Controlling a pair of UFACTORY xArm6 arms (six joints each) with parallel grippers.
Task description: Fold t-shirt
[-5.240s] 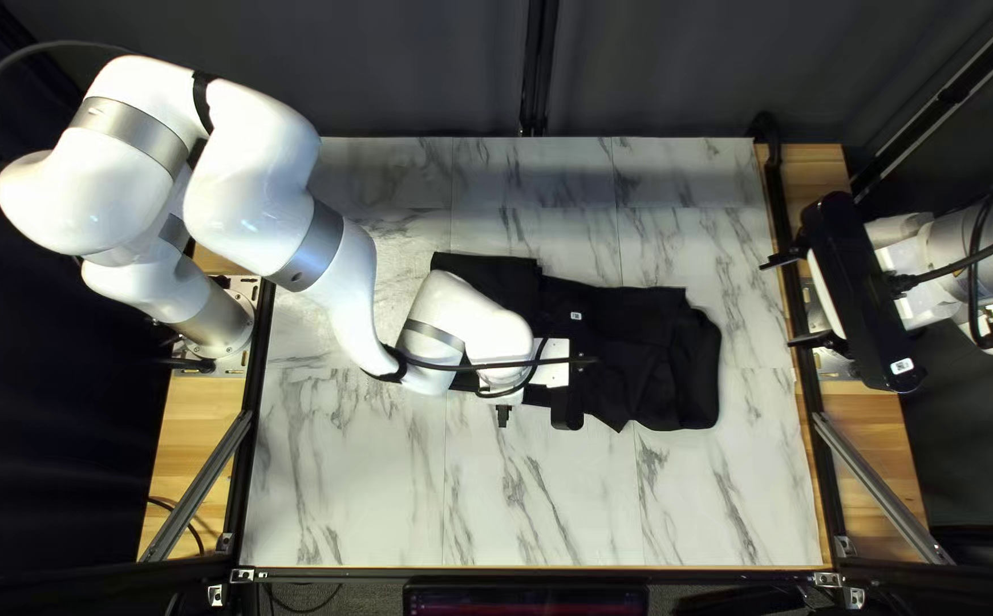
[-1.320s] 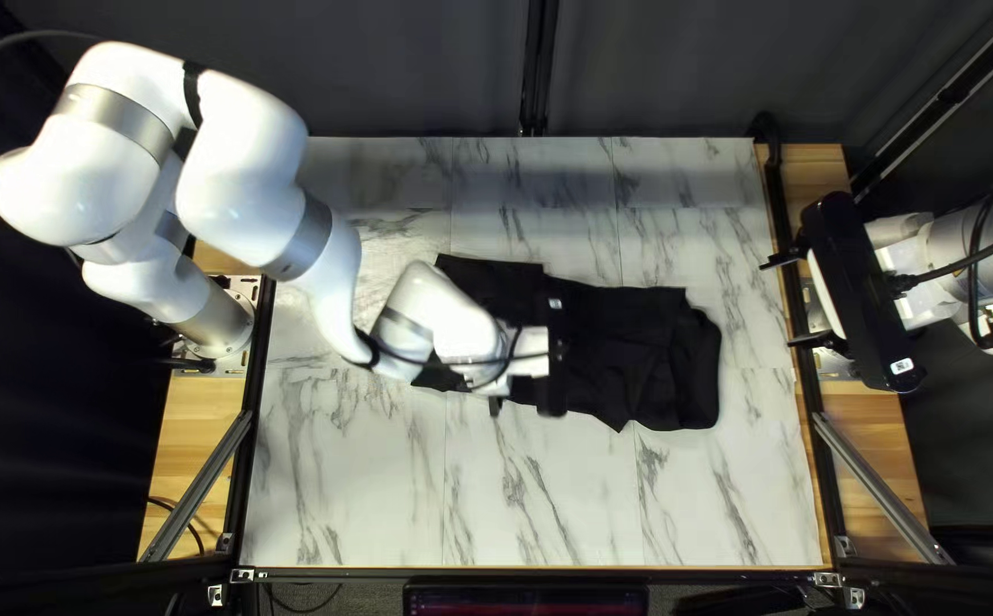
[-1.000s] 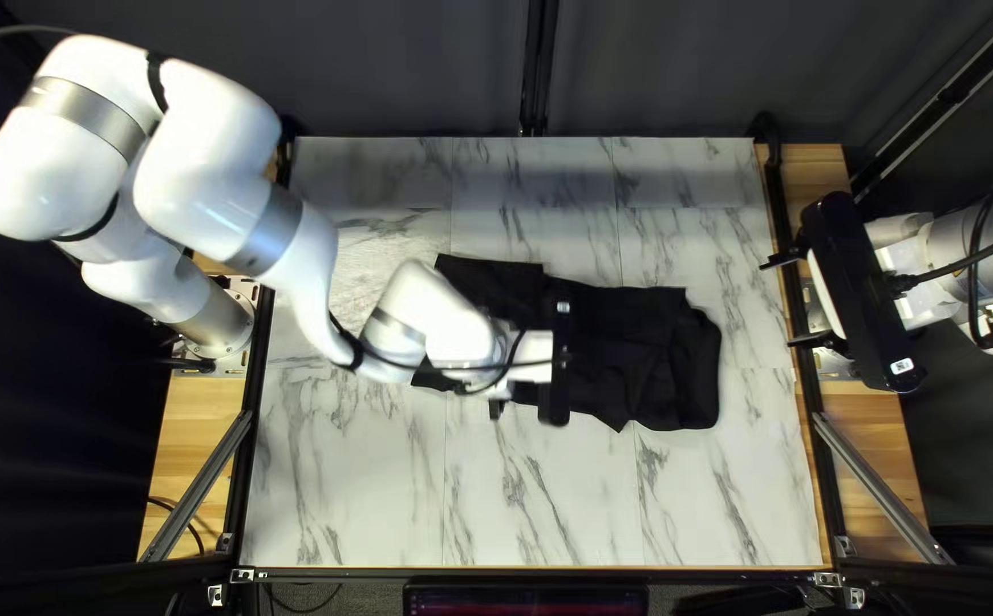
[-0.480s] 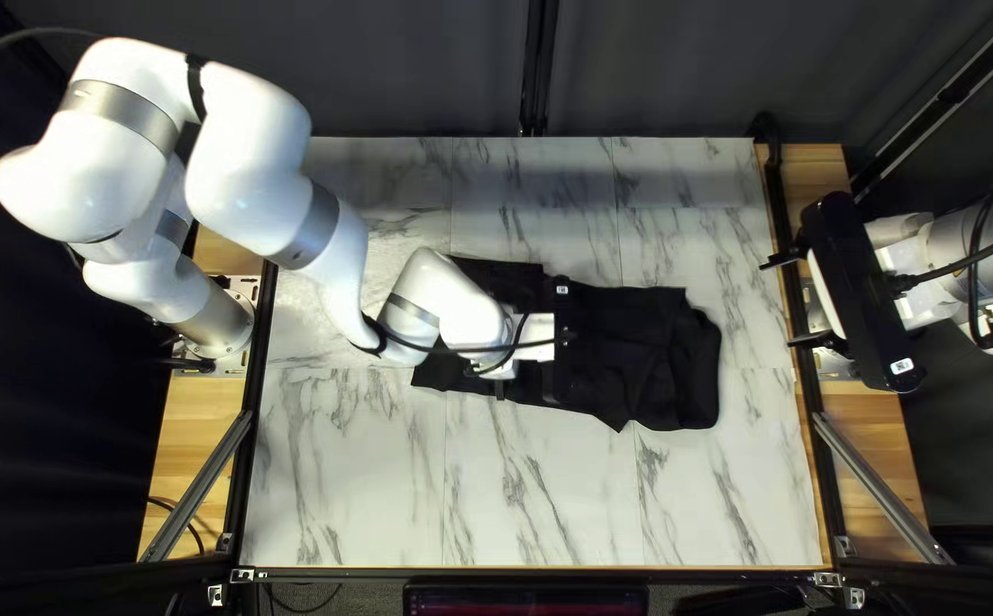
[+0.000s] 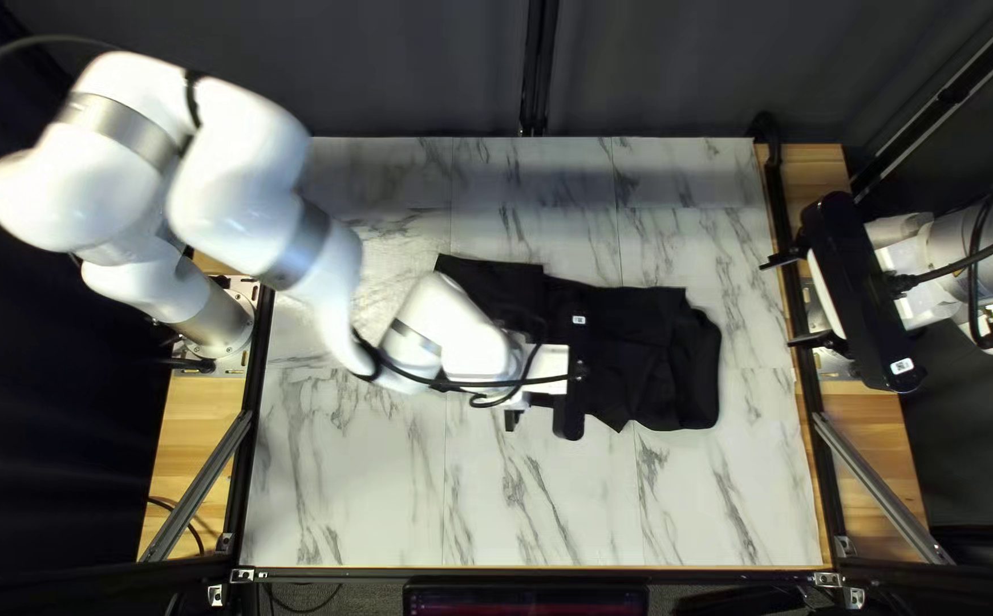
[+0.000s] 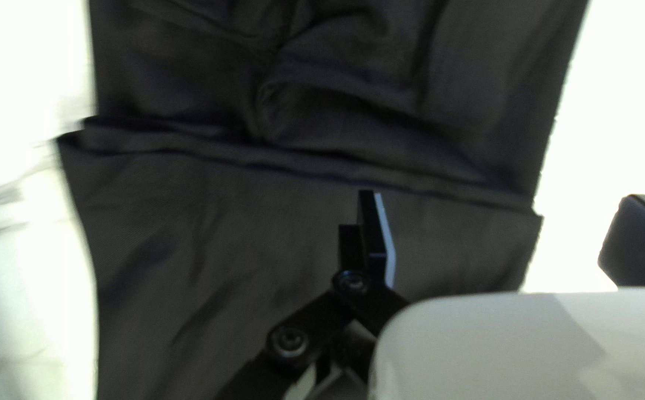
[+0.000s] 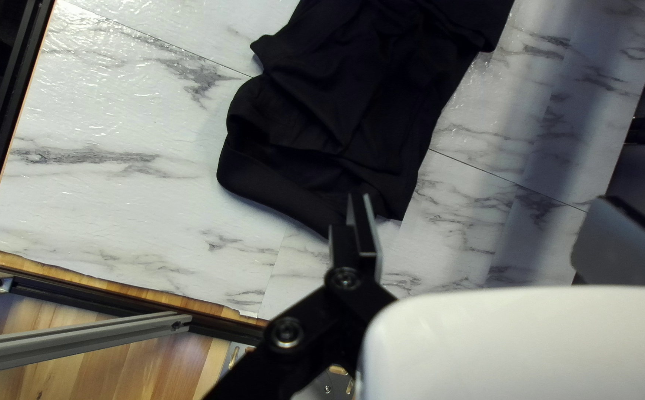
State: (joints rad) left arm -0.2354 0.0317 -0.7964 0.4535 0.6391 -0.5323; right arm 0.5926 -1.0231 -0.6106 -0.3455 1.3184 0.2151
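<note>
My left gripper (image 5: 512, 420) is over the near-left part of the black t-shirt (image 5: 650, 348), its wrist and camera hiding some cloth in the top left view. In the left wrist view the left gripper (image 6: 504, 237) is open above the t-shirt (image 6: 211, 215), nothing held; one finger is over cloth, the other over bare marble. A layered fold edge crosses the shirt ahead of it. My right gripper (image 5: 791, 300) hangs open at the table's right edge, away from the shirt. From the right wrist view, the right gripper (image 7: 489, 233) faces the t-shirt's (image 7: 344, 111) crumpled, rounded end.
Around the shirt lies marble-patterned tabletop (image 5: 348, 491), widest toward the near edge. Black frame rails run along the table's sides, with diagonal metal braces (image 5: 884, 485) outside its near corners. A dark curtain (image 5: 679, 69) stands behind the far edge.
Over the last half second my left gripper has moved toward the near edge and slightly right, after shifting back and forth over the shirt. The right arm and the shirt's right part have stayed still.
</note>
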